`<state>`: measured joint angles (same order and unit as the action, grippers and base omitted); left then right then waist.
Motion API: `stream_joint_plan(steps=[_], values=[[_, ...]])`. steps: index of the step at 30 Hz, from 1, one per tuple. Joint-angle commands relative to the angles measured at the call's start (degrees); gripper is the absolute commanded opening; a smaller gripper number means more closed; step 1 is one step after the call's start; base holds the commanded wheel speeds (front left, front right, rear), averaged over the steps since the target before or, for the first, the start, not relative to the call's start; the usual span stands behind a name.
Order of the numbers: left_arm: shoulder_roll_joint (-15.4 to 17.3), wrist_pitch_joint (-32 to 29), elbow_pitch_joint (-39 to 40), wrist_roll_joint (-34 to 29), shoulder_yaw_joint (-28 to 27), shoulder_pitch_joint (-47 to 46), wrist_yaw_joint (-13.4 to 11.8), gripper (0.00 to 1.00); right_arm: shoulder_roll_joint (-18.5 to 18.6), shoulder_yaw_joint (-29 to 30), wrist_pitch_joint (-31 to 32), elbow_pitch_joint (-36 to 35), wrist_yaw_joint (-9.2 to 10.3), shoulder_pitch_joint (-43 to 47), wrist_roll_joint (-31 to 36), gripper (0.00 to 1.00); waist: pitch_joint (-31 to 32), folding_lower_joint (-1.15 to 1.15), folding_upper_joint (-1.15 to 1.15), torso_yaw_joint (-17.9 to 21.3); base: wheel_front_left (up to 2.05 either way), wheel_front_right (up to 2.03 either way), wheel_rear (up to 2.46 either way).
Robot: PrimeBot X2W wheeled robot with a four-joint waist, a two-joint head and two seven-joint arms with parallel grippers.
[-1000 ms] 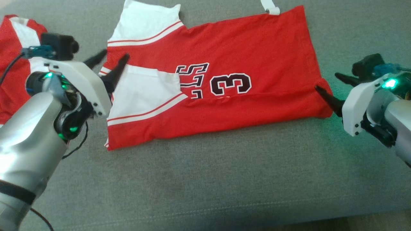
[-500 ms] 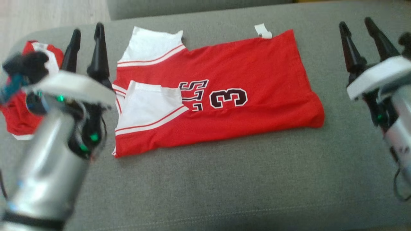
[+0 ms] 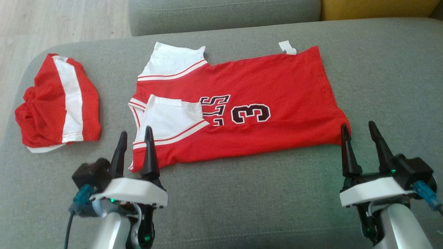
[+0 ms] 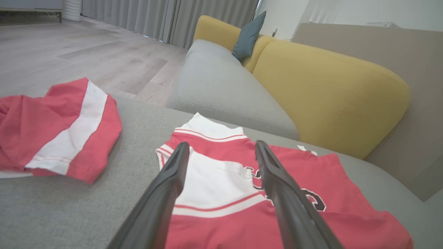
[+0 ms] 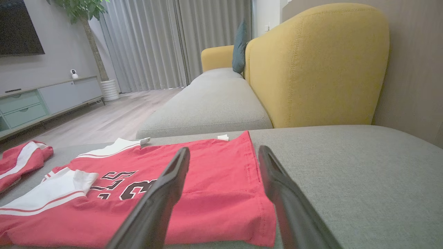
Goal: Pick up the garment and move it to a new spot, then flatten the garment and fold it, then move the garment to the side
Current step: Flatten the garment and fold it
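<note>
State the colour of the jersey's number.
Black number outlined in white; head view shows it best.

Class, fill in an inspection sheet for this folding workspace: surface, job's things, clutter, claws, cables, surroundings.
Surface: grey cushion, soft, no spills seen.
Job's things: red shirt lies flat, partly folded, one white sleeve laid over its front.
Clutter: second red and white garment, bunched, apart from the shirt on the robot's left.
Claws: left claw open and empty at the shirt's near left corner; right claw open and empty by its near right corner.
Cables: dark cable hangs below the left claw, clear of the cloth.
Surroundings: yellow sofa back, wooden floor, curtains.
</note>
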<state>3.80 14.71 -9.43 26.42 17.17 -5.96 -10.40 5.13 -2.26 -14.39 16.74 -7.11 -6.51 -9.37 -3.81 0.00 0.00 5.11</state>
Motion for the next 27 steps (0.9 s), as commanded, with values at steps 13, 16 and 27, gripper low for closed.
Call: stream_joint_plan(steps=[13,16,27], values=[[-0.7,0.3,-14.3,-6.3,-5.5,-5.2,-0.6,1.00,-1.5,1.0,0.6,-6.5,-0.37,-1.0,1.8,1.00,-1.9,0.00,0.00,2.5,0.00,0.00,0.00],[-0.3,0.3,-20.5,-6.6,-6.9,-7.4,-2.2,1.00,-1.6,0.9,0.8,-7.0,-0.37,-0.9,1.9,1.00,-2.5,0.00,0.00,3.4,0.00,0.00,0.00],[1.2,-3.1,-37.0,-6.9,-6.1,-13.9,-1.9,1.00,-1.9,2.0,1.0,-8.5,-0.37,-1.2,2.2,1.00,-4.5,0.00,0.00,5.7,0.00,0.00,0.00]])
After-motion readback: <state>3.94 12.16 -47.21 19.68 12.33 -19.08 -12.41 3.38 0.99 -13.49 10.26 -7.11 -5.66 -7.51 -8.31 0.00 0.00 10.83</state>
